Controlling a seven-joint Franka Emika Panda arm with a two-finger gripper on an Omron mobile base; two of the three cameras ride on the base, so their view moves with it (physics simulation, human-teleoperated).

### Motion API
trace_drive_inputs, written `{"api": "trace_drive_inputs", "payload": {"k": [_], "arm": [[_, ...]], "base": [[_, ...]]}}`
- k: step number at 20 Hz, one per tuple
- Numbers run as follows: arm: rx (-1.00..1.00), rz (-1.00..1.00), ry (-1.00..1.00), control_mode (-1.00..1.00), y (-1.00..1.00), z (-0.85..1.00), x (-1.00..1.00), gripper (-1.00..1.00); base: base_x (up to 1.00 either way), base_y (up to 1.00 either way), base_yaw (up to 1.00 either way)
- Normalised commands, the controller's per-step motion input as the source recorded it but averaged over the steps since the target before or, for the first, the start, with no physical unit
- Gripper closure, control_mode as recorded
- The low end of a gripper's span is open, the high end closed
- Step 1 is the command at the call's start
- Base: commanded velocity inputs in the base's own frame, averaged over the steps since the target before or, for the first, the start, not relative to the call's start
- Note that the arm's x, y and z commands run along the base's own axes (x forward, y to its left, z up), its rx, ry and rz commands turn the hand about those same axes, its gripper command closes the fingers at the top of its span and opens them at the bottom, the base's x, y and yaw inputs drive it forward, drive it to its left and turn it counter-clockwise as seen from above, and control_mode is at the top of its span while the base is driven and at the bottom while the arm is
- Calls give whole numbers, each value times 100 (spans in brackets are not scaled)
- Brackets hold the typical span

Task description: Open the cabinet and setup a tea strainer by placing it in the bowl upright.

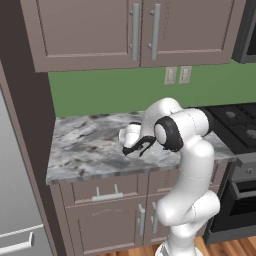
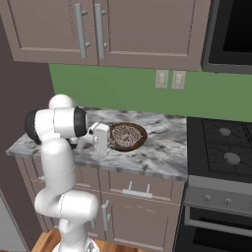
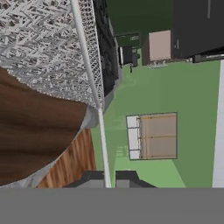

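Observation:
The dark brown wood-grain bowl (image 2: 141,141) rests on the marble counter, and the silvery mesh tea strainer (image 2: 126,135) lies inside it. My gripper (image 2: 108,140) sits at the bowl's left rim, just above the counter. In the hand view the strainer's mesh (image 3: 43,48) fills the upper left over the bowl's wood (image 3: 35,131). A thin metal edge of the strainer runs down between my gripper's (image 3: 110,177) tips, which are shut on it. Of the tall cabinet I see its dark side panel (image 1: 25,100) at the left and its light grey door front with a handle.
The marble counter (image 1: 85,145) ends at the tall unit on the left and at a black stove (image 2: 221,142) on the right. Paired-door wall cabinets (image 1: 135,30) hang overhead. Wall outlets (image 2: 170,78) sit on the green backsplash. Drawers (image 2: 135,189) lie under the counter.

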Motion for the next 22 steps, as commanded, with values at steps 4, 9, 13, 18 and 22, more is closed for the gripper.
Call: {"api": "trace_drive_inputs", "payload": {"k": [4,9,13,18,22], "arm": [[0,0,0,-100,0,0,19,100],[0,0,-1,-100,0,-4,19,100],[0,0,-1,-100,0,-9,17,100],[0,0,0,-100,0,-4,5,100],[0,0,0,-100,0,0,0,100]], "base": [[0,0,0],[0,0,0],[0,0,0],[0,0,0],[0,0,0]]}}
